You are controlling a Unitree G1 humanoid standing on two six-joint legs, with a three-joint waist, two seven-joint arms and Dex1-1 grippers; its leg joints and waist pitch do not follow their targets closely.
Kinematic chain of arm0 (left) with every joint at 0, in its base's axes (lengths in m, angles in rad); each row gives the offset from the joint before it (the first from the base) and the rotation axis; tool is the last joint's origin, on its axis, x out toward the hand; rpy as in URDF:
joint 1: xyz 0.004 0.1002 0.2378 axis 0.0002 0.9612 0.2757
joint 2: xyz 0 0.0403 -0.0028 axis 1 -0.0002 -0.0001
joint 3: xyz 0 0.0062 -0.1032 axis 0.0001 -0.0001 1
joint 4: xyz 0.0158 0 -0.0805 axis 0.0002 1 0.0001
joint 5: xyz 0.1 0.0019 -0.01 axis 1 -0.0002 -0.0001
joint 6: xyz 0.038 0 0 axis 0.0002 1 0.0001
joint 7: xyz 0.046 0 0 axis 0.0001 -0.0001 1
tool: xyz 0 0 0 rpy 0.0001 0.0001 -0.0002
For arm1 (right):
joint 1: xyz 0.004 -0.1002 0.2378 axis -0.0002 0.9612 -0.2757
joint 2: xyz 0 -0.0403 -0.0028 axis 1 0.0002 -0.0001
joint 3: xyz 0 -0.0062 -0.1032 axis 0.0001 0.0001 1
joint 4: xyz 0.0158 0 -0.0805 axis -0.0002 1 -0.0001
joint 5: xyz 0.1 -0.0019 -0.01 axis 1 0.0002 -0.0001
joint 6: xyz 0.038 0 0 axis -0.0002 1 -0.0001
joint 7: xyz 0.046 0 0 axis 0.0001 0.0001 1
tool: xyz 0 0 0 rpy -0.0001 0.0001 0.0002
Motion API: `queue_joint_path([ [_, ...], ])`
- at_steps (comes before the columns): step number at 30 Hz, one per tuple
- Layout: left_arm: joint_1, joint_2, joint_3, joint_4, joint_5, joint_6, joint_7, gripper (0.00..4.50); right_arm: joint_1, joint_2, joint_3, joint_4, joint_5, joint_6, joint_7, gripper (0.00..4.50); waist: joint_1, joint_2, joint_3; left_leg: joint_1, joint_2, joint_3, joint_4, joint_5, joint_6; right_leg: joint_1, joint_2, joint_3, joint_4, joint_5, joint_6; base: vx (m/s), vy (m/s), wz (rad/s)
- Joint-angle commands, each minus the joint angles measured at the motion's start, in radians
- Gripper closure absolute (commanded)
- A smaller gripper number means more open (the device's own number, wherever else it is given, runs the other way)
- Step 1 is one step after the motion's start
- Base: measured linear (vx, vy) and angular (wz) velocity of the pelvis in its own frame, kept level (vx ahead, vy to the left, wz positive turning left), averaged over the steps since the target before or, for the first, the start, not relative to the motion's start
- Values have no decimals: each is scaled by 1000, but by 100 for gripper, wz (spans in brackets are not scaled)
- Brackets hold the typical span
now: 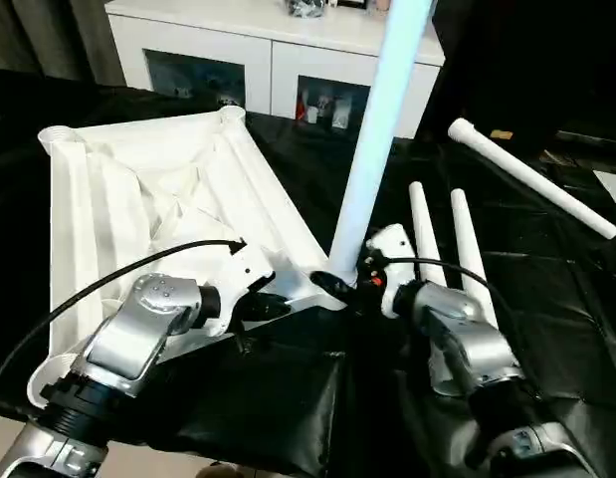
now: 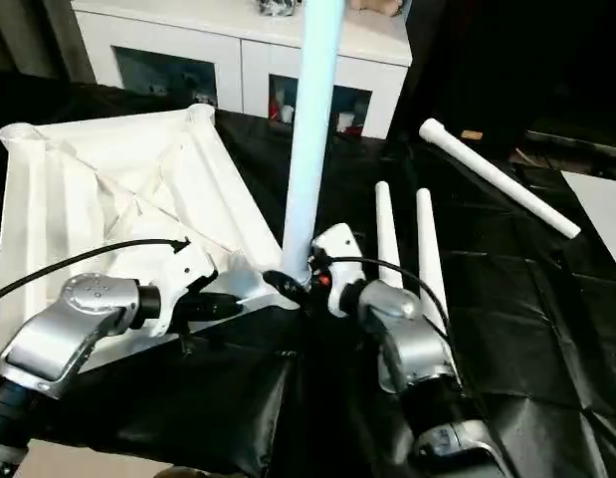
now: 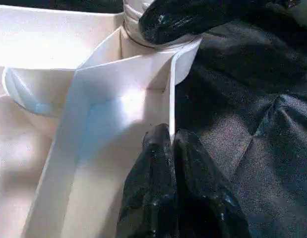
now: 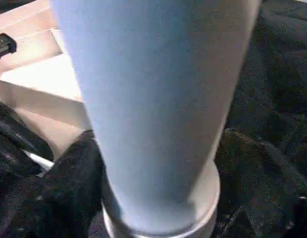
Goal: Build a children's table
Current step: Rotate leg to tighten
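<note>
Tabletop (image 1: 138, 189) rim is pinched by the left gripper (image 3: 170, 144); the right gripper (image 1: 339, 284) clamps the upright leg (image 1: 372, 149), which could tilt and cross-thread.

**Bright white plastic against dark cloth, soft close-ups**

Even indoor light falls from above. The upturned table top (image 1: 158, 189) glares nearly white, its ribs faintly shadowed. The upright leg (image 1: 377, 129) takes a pale blue tint. The black cloth (image 2: 507, 329) shows dull sheen on its folds. Wrist close-ups look soft, the leg blurred.
</note>
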Motion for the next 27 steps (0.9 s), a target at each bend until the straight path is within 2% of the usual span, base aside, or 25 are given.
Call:
queue_joint_path([
  [1,-1,-3,-16,-2,-3,0,-8,450,-14,-13,-15,26,-12,-12,-15,104,2,11,-60,20,42,-13,-66,-174,7,46,-76,43,-57,-66,-213,0,0,0],
  [9,4,0,-19,-4,0,-2,-8,450,-13,-11,-14,42,-17,-29,-15,171,2,11,-59,20,42,-13,-67,-189,1,45,-76,43,-58,-92,-208,0,0,0],
  [15,-7,-20,-14,21,15,4,36,450,-14,8,-22,67,-26,-25,-72,180,1,12,-59,20,42,-13,-68,-192,-1,44,-76,43,-59,-93,-209,0,0,0],
  [16,-23,-47,-4,56,35,11,97,450,-17,25,-35,81,-29,-11,-125,180,0,13,-57,21,42,-14,-69,-204,-7,43,-76,43,-61,-112,-207,0,0,0],
  [17,-23,-47,-4,56,35,11,97,450,-17,25,-35,81,-29,-11,-125,180,-1,12,-55,22,42,-13,-71,-214,-11,40,-75,43,-64,-131,-203,0,0,0],
  [18,-46,-95,10,102,60,20,186,450,-19,52,-49,94,-38,2,-197,181,-1,13,-53,24,42,-14,-72,-246,-22,39,-77,43,-69,-181,-197,0,0,0],
  [19,-46,-95,10,102,60,20,186,450,-19,52,-49,94,-38,2,-197,181,0,12,-52,28,41,-14,-73,-272,-32,37,-79,45,-75,-232,-183,0,0,0],
  [21,-61,-140,29,125,63,44,252,450,-22,78,-69,100,-34,22,-259,181,2,12,-52,29,43,-17,-75,-292,-37,35,-82,45,-79,-276,-167,0,0,0],
  [22,-65,-151,32,129,65,50,268,450,-24,84,-74,103,-34,26,-278,181,2,12,-52,30,44,-17,-75,-296,-40,33,-81,46,-80,-278,-163,0,0,0],
  [24,-91,-236,54,160,78,78,387,450,-44,127,-98,132,-47,45,-405,181,3,13,-53,29,43,-19,-77,-294,-47,32,-79,44,-78,-268,-155,0,0,0],
  [27,-108,-293,61,181,89,83,456,450,-58,155,-101,152,-59,43,-469,182,5,11,-55,31,42,-19,-75,-294,-51,32,-79,44,-78,-250,-150,0,0,0],
])
